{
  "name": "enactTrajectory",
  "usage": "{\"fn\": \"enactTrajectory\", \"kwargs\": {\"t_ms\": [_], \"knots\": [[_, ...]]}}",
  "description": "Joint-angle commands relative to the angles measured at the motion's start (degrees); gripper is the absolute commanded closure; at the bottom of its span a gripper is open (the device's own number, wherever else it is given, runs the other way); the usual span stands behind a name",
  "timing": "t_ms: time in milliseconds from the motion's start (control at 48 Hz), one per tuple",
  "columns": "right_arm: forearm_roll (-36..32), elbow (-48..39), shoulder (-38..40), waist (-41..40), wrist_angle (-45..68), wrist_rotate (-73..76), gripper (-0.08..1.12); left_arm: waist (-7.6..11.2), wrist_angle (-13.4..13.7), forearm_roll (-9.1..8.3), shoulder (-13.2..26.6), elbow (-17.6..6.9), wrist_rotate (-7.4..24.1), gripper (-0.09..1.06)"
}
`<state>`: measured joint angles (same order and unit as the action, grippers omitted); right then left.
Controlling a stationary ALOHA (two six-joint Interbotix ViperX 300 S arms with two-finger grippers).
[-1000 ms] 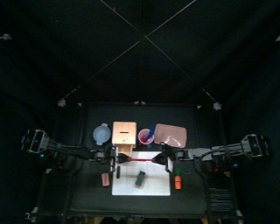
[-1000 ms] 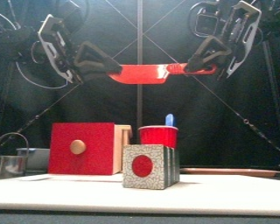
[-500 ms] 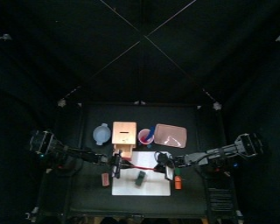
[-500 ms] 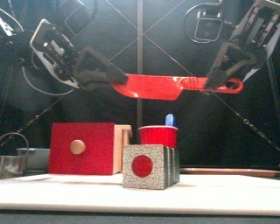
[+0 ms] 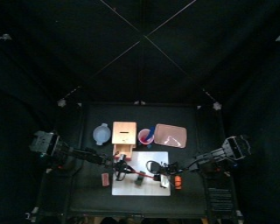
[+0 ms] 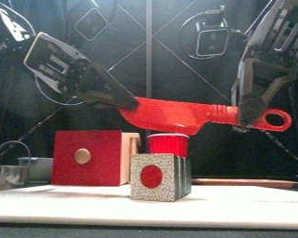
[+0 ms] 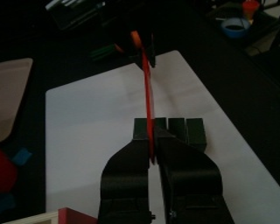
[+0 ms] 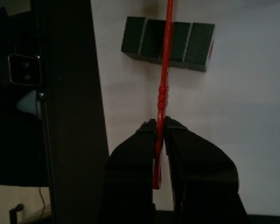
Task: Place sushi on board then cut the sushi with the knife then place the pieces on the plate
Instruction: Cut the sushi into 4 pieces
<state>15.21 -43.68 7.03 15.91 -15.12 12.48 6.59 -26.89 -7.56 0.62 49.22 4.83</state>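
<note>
The left gripper (image 6: 122, 99) and right gripper (image 6: 250, 118) each clamped an end of the red knife (image 6: 189, 113) over the sushi (image 6: 159, 177) — lowering unevenly could have tilted it and shoved the sushi off the board (image 6: 245, 201).

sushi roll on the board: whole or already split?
Whole. The sushi roll has its blocks flush together on the white board; in the front view the red knife hangs above it, not touching.
</note>
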Motion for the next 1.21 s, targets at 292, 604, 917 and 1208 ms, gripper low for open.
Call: {"fn": "enactTrajectory", "kwargs": {"t_ms": [292,604,917,1208], "knots": [[3.08,1.58,2.37,2.02,-6.06,-0.26,0.67,-1.14,6.42,-2.46,4.22,-6.86,2.11,0.64],[2.72,1.23,2.20,1.85,-5.80,-0.35,0.67,-1.58,10.63,-2.37,4.31,-7.38,4.31,0.64],[1.67,1.58,1.32,1.58,-5.19,-0.44,0.67,-1.58,10.99,-2.20,5.19,-7.38,4.22,0.64],[0.09,1.58,0.26,1.32,-4.22,-0.44,0.67,-1.85,11.95,-2.20,5.36,-7.12,4.22,0.64]]}}
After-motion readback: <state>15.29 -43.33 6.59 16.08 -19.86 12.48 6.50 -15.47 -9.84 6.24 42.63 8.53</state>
